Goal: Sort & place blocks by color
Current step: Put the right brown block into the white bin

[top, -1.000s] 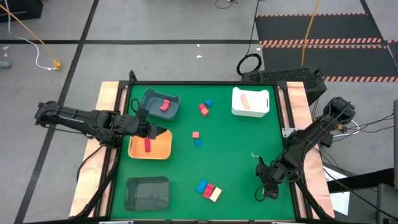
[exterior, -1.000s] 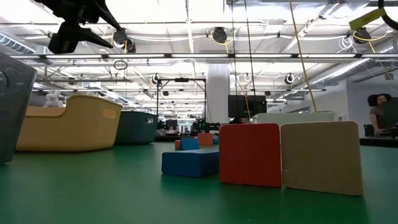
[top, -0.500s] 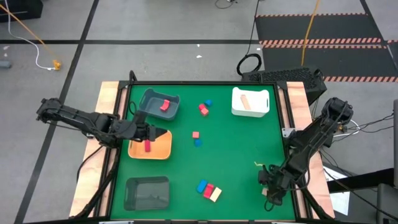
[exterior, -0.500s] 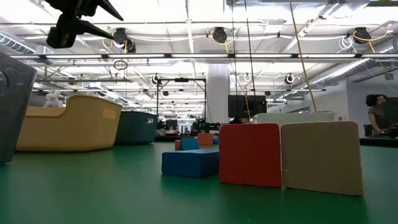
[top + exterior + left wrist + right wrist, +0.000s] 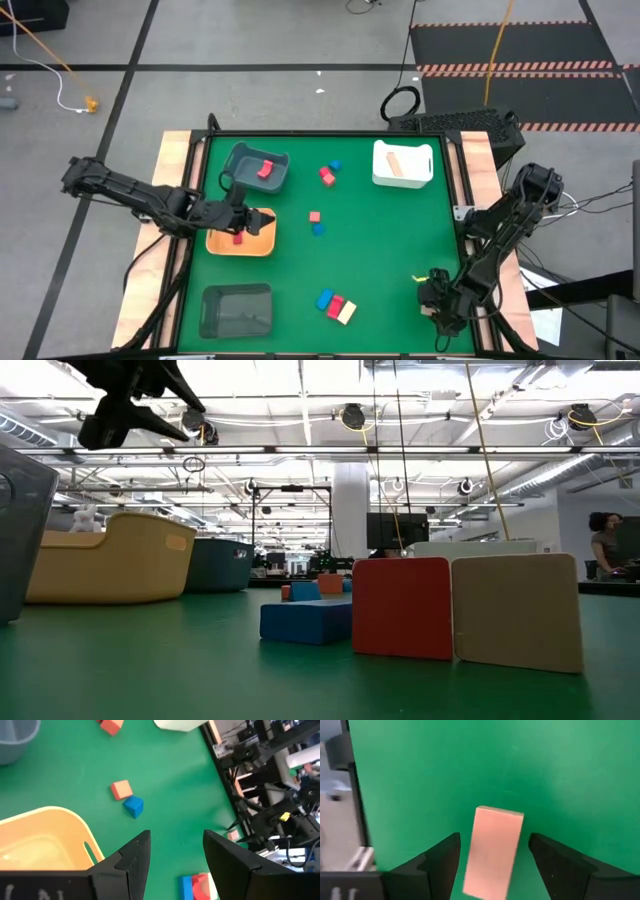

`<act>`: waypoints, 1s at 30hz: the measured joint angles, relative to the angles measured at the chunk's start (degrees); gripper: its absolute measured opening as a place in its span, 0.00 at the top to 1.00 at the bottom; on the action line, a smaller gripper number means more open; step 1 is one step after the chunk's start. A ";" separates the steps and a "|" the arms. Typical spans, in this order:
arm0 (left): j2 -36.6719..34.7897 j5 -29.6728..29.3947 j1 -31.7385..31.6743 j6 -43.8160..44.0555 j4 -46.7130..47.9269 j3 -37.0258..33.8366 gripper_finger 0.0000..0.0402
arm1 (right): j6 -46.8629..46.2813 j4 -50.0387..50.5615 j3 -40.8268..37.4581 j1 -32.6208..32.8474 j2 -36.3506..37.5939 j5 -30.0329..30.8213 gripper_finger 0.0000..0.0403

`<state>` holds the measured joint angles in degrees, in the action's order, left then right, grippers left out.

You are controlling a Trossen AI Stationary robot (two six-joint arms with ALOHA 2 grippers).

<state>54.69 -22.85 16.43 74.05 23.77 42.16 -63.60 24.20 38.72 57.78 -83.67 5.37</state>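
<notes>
A tan block [image 5: 493,852] lay between my right gripper's [image 5: 492,865] spread fingers.
It rested on the green table [image 5: 380,250] near the right front edge; my left gripper [image 5: 172,851], parted and empty, hung over the orange tray [image 5: 258,243].

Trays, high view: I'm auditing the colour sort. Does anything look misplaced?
Yes. One red block lies in the grey tray, a second red block in the orange tray: one colour split across two trays.

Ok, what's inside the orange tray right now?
One red block lies in the orange tray. The left tool hangs over the tray's far edge, hiding part of the floor there.
</notes>
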 joint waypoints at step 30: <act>2.86 0.89 0.00 -6.29 -7.93 0.02 0.55 | 11.00 4.91 -0.75 -0.21 5.28 18.12 0.72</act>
<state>57.55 -21.96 16.43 67.77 15.84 42.17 -52.60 29.11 37.97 57.57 -78.39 23.48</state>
